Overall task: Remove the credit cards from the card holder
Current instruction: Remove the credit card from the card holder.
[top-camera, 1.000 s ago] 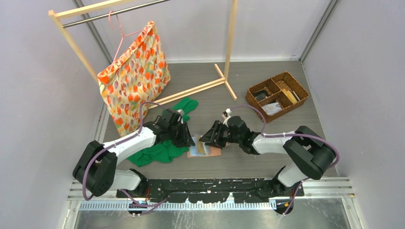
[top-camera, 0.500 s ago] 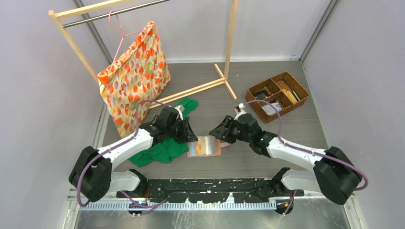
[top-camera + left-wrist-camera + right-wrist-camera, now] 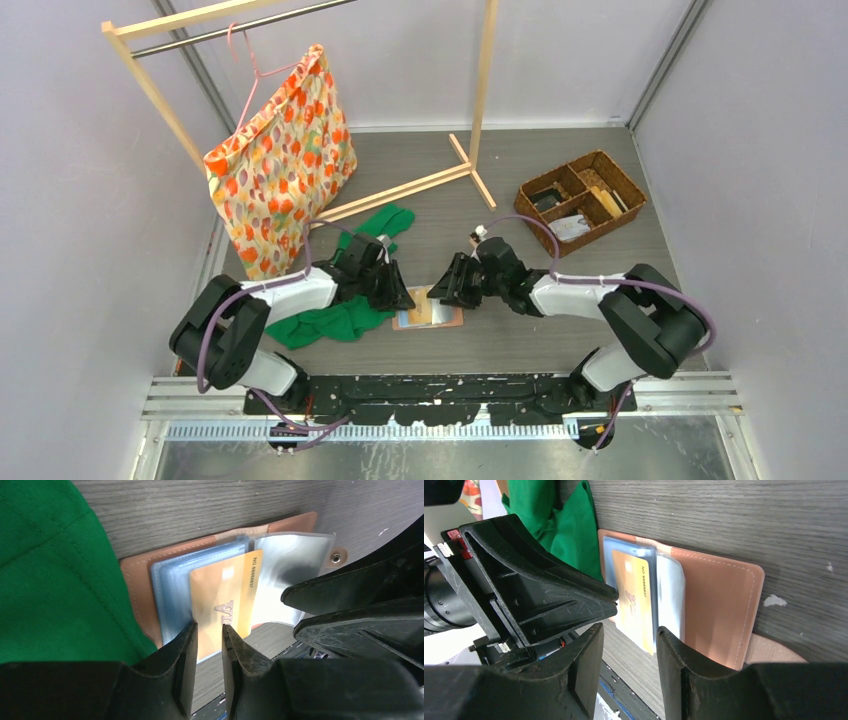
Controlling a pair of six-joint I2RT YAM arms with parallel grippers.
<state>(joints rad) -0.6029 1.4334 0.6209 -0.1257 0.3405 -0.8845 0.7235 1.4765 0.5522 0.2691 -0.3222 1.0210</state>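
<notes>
Trouble I fear most is the whole card holder (image 3: 142,582) lifting up with the gold card (image 3: 222,597). It lies open on the desk (image 3: 200,505), right beside the green cloth (image 3: 50,580), between my two arms. My left tool (image 3: 208,627) has only a thin gap and grips nothing I can see; it sits at the card's edge. My right tool (image 3: 630,629) is open wider and holds nothing. If I pinch a clear sleeve (image 3: 292,565) too, the card may not slide out.

The card holder (image 3: 137,580) looks matt salmon leather, perhaps imitation; sleeves (image 3: 295,560) glossy clear plastic; gold card (image 3: 220,590) smooth, shiny; green cloth (image 3: 50,580) woven; surface (image 3: 175,505) matt grey wood-grain.
</notes>
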